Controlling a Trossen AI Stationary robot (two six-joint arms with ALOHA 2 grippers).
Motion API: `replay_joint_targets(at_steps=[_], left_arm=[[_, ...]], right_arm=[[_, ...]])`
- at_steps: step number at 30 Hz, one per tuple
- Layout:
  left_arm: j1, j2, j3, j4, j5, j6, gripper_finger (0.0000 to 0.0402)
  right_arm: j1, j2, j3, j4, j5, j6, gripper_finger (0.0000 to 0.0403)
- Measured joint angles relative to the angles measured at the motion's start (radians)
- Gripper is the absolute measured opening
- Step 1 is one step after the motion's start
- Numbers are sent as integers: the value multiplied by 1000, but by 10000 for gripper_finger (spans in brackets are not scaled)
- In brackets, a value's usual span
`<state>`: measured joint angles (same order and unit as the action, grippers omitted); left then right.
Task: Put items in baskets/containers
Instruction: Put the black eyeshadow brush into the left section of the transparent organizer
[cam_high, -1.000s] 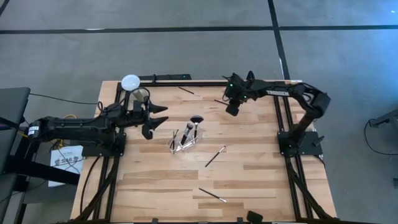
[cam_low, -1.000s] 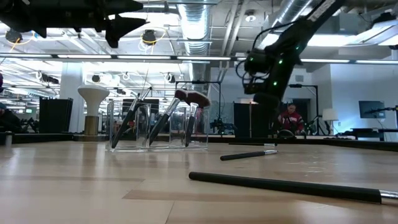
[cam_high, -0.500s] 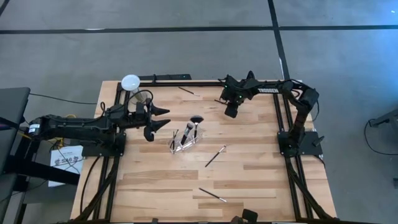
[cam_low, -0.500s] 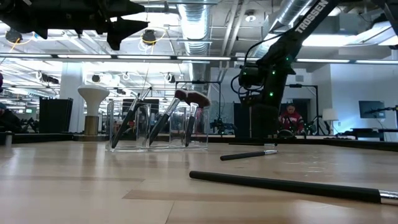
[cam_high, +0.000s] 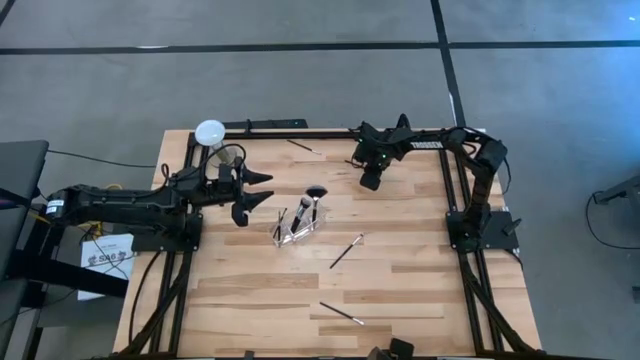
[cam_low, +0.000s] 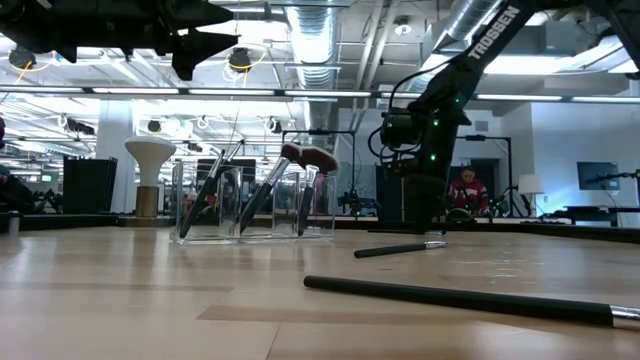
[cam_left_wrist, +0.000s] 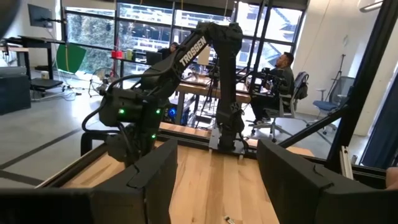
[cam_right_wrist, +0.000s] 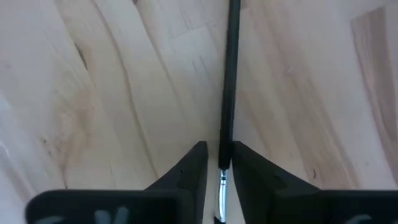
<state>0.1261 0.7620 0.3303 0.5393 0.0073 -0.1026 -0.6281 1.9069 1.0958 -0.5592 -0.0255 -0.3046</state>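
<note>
Three makeup brushes lie loose on the wooden table (cam_high: 400, 290) seen from above: one near the far edge (cam_high: 303, 147), one right of the middle (cam_high: 346, 250), one toward the near edge (cam_high: 342, 314). A clear container (cam_high: 293, 233) at the table's middle holds several brushes, among them a fan-headed brush (cam_high: 312, 198). The left gripper (cam_high: 262, 190) hangs left of the container, its fingers spread apart. The right gripper (cam_high: 369, 178) sits low at the far right part of the table. A white-domed stand (cam_high: 210, 133) occupies the far left corner.

At table height, the container (cam_low: 255, 205) shows its brushes leaning inside, and two loose brushes (cam_low: 400, 248) (cam_low: 460, 298) lie in front.

From the left wrist, the right arm (cam_left_wrist: 186, 81) reaches down to the table.

From the right wrist, the fingers (cam_right_wrist: 189, 177) stand narrowly on either side of a dark-handled brush (cam_right_wrist: 227, 81) lying flat on the wood; whether they press it, I cannot tell.
</note>
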Motion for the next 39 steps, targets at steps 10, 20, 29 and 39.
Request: replay_joint_targets(at_steps=[10, 20, 29, 39], left_arm=[[0, 0, 1, 0, 0, 0, 218], [0, 0, 1, 1, 0, 0, 218], [0, 0, 1, 1, 0, -18, 218], [-1, 2, 1, 8, 65, -196, 218]], right_arm=[[12, -9, -2, -20, 12, 20, 16], [112, -207, -10, -187, 144, 78, 3], [356, -403, -10, -315, 312, 164, 2], [764, -477, -9, -302, 745, 2, 1]])
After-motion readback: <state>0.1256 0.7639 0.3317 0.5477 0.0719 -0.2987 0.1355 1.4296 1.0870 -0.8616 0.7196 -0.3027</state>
